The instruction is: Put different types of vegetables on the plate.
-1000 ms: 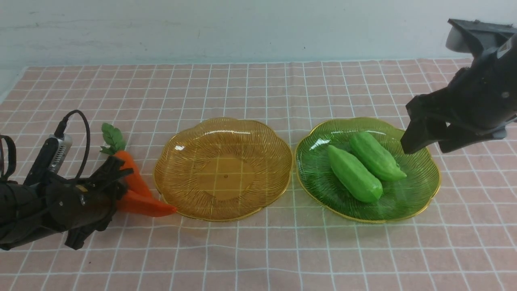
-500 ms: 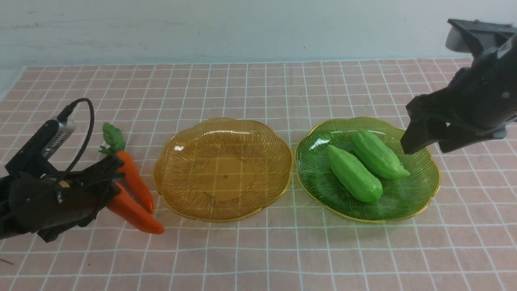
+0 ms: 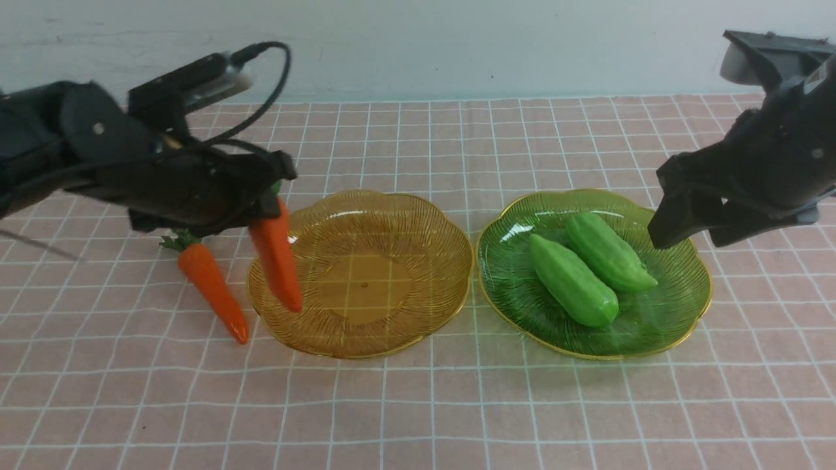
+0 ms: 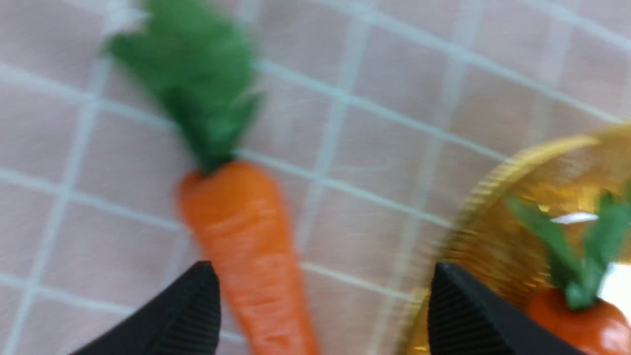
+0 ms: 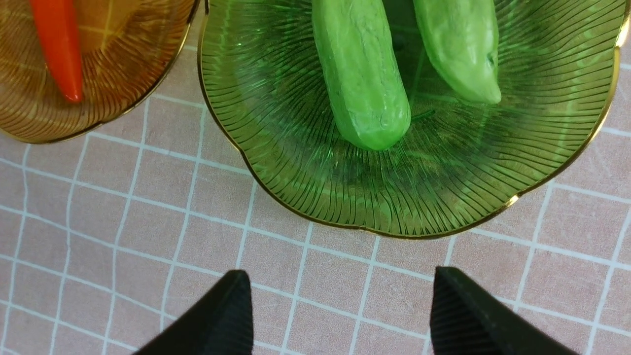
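Observation:
One carrot (image 3: 212,294) lies on the cloth left of the amber plate (image 3: 366,352); it also shows in the left wrist view (image 4: 246,236). The second carrot (image 3: 277,261) hangs steeply, tip down over the amber plate's left side and top beside my left gripper (image 3: 274,189). In the left wrist view, my left gripper (image 4: 325,296) has its jaws wide apart, and this carrot (image 4: 581,325) is outside one finger, not between them. Two light-green gourds (image 3: 573,281) (image 3: 609,251) lie on the green plate (image 3: 679,307). My right gripper (image 3: 686,235) is open and empty, above that plate's right rim.
A pink checked cloth covers the table, with a pale wall at the back. The right wrist view shows the gourds (image 5: 362,74) (image 5: 458,49), the green plate (image 5: 296,172), the amber plate (image 5: 123,74) and the carrot tip (image 5: 59,44).
My left arm rose and swung right to the amber plate with one carrot. Its jaws now stand apart. The other carrot stayed in place on the cloth. The right arm has not moved.

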{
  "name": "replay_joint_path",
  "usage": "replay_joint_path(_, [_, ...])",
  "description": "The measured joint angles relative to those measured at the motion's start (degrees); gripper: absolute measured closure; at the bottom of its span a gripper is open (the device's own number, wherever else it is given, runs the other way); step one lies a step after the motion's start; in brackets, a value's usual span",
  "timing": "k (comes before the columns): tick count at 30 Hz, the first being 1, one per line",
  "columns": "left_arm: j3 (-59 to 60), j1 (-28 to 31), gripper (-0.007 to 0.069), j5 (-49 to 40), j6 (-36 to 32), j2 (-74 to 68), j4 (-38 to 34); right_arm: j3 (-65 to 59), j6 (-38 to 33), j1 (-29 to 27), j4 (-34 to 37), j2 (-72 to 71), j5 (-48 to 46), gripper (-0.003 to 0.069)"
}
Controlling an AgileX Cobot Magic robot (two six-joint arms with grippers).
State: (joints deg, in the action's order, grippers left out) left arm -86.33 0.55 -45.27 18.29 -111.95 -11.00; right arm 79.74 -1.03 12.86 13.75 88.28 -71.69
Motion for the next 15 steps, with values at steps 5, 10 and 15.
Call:
replay_joint_path(5, [0.0, 1.8, 0.0110, -0.6, 2.5, -3.8, 0.4, 0.0, 0.0, 0.0, 0.0, 0.0, 0.0, 0.0216])
replay_joint_path(10, [0.0, 1.8, 0.0112, 0.4, 2.7, -7.6, -0.1, 0.0, -0.1, 0.0, 0.0, 0.0, 0.0, 0.0216])
replay_joint_path(15, [0.0, 1.8, 0.0265, 0.8, 2.8, -8.7, -0.1, 0.0, -0.1, 0.0, 0.0, 0.0, 0.0, 0.0216])
